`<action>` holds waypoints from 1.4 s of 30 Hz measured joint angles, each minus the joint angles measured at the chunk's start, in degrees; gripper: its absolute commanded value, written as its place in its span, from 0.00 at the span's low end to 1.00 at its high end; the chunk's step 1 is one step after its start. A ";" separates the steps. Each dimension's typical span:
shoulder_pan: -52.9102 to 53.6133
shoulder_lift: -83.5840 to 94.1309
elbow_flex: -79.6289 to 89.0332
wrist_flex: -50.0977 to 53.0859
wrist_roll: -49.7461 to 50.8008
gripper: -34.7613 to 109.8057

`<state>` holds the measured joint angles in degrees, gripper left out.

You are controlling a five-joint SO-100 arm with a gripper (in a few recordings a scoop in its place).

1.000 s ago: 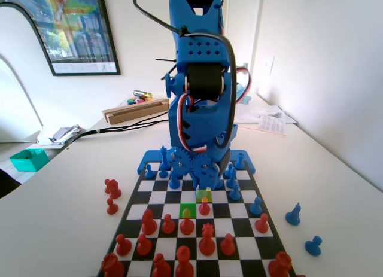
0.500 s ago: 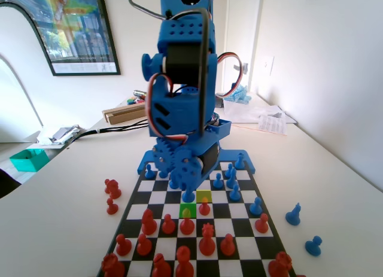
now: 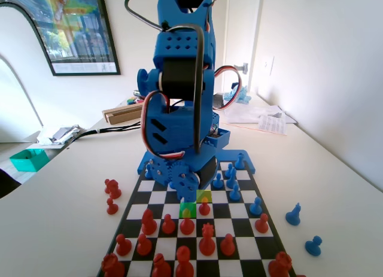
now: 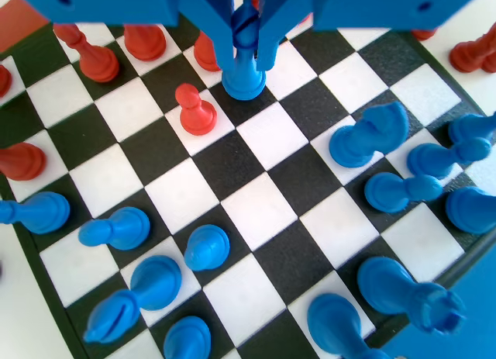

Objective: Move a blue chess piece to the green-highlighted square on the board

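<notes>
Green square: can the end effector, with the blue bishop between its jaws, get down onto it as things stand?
Probably yes. In the wrist view the end effector grips the blue bishop, whose base sits on or just above a square. The nearest red pawn stands one square aside, clear. In the fixed view the arm partly hides the green square.

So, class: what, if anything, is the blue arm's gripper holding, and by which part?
The gripper holds a small blue plastic bishop by its slotted head, jaws on either side; its flared base sits on the black-and-white board.

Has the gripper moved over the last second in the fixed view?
Yes. The gripper has come forward and leftward a short way to the green-highlighted square.
</notes>
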<state>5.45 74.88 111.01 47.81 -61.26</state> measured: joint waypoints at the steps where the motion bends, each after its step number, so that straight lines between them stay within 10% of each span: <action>1: -0.09 0.00 0.00 -0.26 0.00 0.26; 25: -0.26 0.26 0.44 -2.02 -0.09 0.34; 42: -1.93 26.10 -4.04 24.79 -15.73 0.30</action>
<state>3.52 100.99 106.96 72.60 -76.99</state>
